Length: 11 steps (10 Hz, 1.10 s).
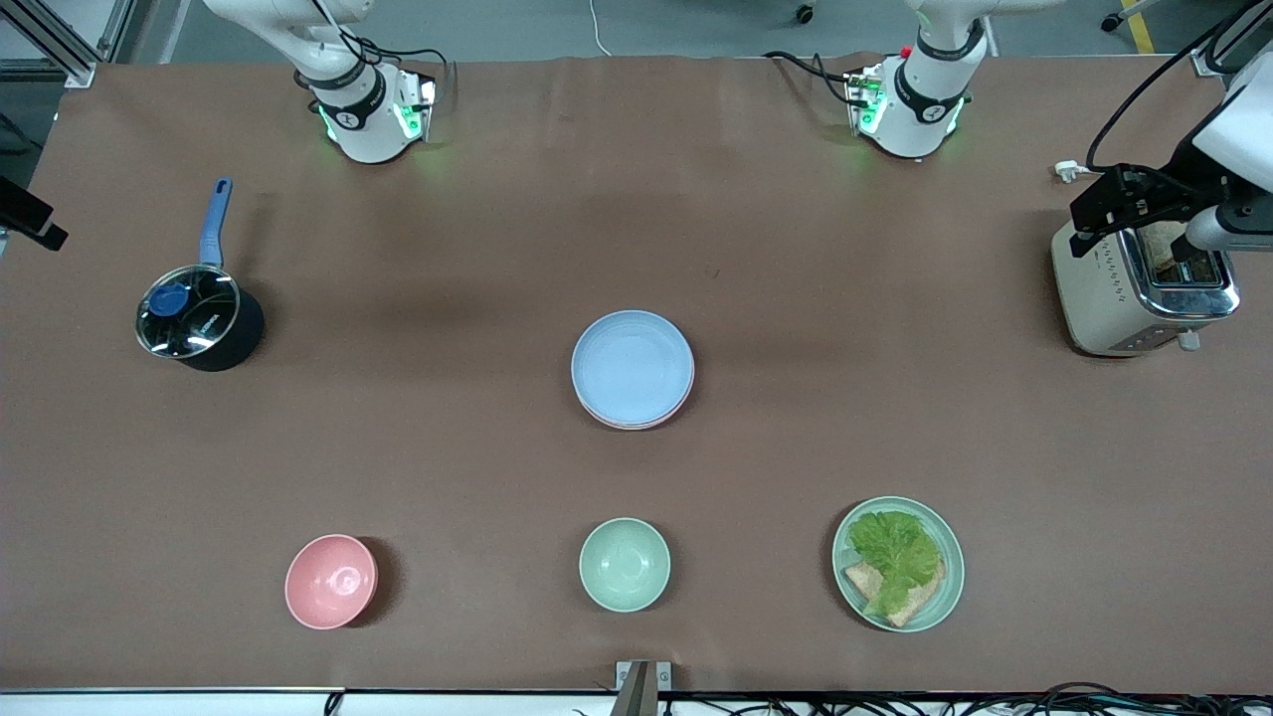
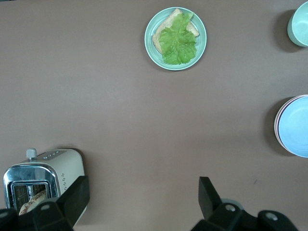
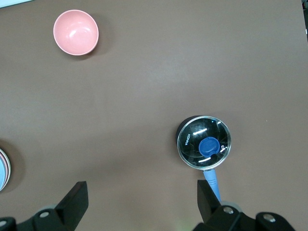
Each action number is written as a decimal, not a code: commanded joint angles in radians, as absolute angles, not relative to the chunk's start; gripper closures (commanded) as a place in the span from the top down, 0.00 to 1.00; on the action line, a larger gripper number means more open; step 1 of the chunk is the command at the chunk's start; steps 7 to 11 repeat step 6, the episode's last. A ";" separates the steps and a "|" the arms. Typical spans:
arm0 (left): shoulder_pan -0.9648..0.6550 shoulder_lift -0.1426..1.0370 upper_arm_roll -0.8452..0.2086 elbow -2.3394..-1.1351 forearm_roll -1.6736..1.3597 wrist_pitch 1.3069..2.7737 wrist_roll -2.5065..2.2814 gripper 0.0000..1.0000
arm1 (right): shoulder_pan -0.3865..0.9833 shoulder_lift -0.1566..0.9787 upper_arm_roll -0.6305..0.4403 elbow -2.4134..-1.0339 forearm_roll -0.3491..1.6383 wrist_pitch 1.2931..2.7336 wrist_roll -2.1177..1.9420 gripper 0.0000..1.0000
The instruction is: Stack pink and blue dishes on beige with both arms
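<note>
Front view shows the stack done, as far as I can judge: blue plate [image 1: 632,366] on top at table centre, pink plate [image 1: 684,396] just a rim showing under it. Beige plate isn't visible; presumably at the bottom, can't confirm. Next move, I'd say, is nothing but holding both arms clear, maybe a check that the stack sits square.

Left gripper [image 2: 143,198] hangs high w/ fingers spread wide, nothing between them, touching nothing. Below it is bare table beside the toaster [image 2: 45,180]; stack sits well off from it, near the frame edge in its wrist view, lettuce plate [image 2: 175,38] also well apart.

Right gripper [image 3: 142,197] likewise wide open and empty, up over the saucepan [image 3: 203,143] handle area; pink bowl [image 3: 76,32] well away, stack barely in sight.
</note>
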<state>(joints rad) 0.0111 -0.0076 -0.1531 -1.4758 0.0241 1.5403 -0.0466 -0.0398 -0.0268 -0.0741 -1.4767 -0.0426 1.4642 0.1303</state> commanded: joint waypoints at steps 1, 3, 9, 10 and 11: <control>0.014 -0.006 -0.152 -1.499 0.006 1.500 -0.040 1.00 | -0.038 -0.015 -0.077 -1.459 -0.021 1.453 0.132 1.00; 0.012 -0.006 -0.152 -1.494 0.006 1.491 -0.035 1.00 | -0.035 -0.015 -0.075 -1.459 -0.021 1.451 0.132 1.00; 0.015 -0.003 -0.152 -1.491 0.009 1.486 -0.038 1.00 | -0.029 -0.015 -0.071 -1.459 -0.018 1.474 0.121 1.00; 0.015 -0.003 -0.152 -1.491 0.009 1.486 -0.038 1.00 | -0.029 -0.015 -0.071 -1.459 -0.018 1.474 0.121 1.00; 0.015 -0.003 -0.152 -1.491 0.009 1.486 -0.038 1.00 | -0.029 -0.015 -0.071 -1.459 -0.018 1.474 0.121 1.00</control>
